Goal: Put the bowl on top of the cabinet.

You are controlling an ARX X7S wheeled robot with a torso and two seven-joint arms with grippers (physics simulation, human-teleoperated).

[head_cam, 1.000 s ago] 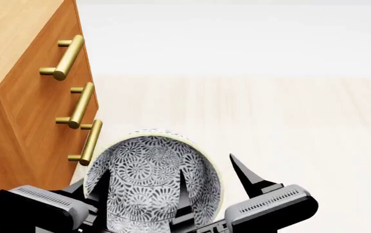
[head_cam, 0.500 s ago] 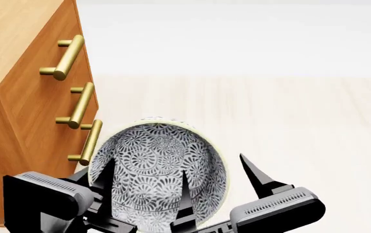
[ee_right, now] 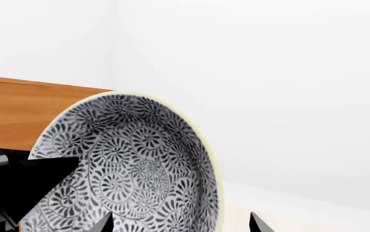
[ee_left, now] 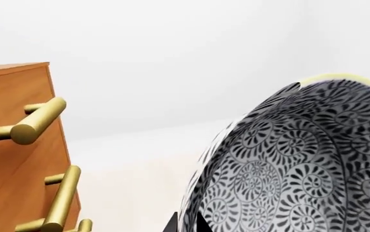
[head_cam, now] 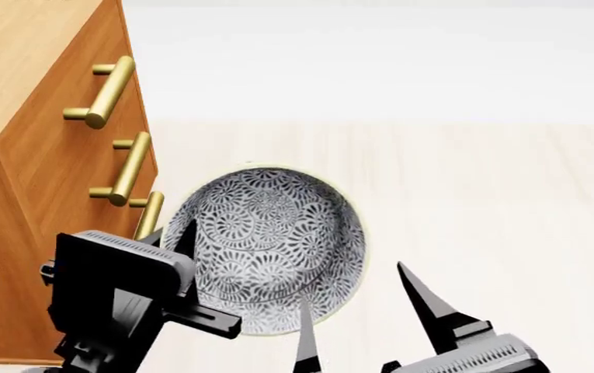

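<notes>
You are mid-carry; the bowl (head_cam: 272,242) hangs in the air, tilted, just beside the cabinet (head_cam: 38,155) front near its lowest brass handle (head_cam: 147,221); the left end effector (head_cam: 188,260) pinches the bowl's rim on the cabinet side; the right end effector (head_cam: 364,311) stands spread, one finger by the rim, gripping nothing; the bowl sits below the cabinet top (head_cam: 22,66); next, lift higher and swing left before lowering.

Head looks down; 2 wrist views close; all share bowl (head_cam: 271,245).
</notes>
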